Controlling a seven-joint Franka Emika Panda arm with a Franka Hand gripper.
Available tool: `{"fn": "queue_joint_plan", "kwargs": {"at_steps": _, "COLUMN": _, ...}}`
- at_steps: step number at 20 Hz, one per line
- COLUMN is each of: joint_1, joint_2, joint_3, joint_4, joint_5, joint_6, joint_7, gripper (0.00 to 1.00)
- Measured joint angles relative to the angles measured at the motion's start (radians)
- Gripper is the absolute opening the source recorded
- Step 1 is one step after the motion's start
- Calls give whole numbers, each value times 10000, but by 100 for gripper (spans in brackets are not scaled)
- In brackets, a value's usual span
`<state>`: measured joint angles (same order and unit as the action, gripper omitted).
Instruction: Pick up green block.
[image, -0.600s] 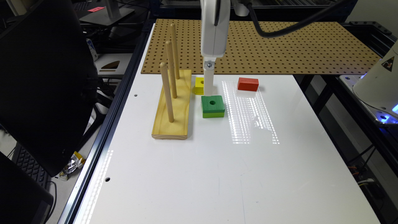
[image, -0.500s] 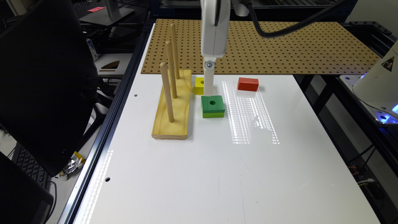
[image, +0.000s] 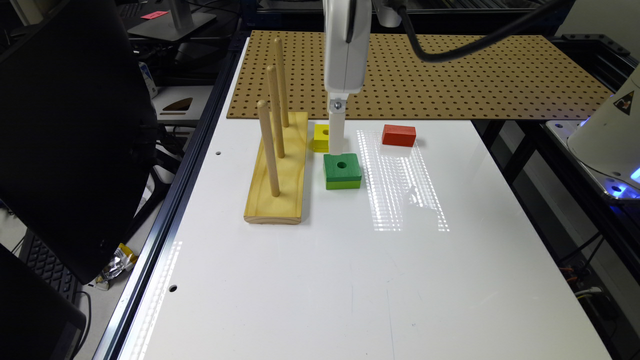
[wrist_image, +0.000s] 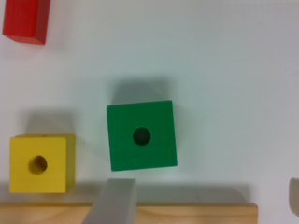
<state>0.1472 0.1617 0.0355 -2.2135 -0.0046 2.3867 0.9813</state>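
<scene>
Green block (image: 342, 170) lies flat on a lighter green block, just at 3 o'clock of the wooden peg stand (image: 276, 170). White gripper (image: 337, 145) hangs over its far edge, hiding part of the yellow block (image: 320, 137). Its grey fingers (wrist_image: 112, 203) are cut off but look spread wide, holding nothing. Brown pegboard (image: 475, 75) sits behind.

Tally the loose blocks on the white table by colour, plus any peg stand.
Green blocks: 2
Yellow block: 1
Red block: 1
Wooden peg stand: 1
Total: 5
</scene>
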Motion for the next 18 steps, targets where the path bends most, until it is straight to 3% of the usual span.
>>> {"fn": "queue_joint_plan", "kwargs": {"at_steps": 18, "joint_1": -45, "joint_2": -146, "joint_3": -4, "joint_4": -347, "joint_5": 0, "joint_6": -5, "joint_7": -22, "gripper": 100}}
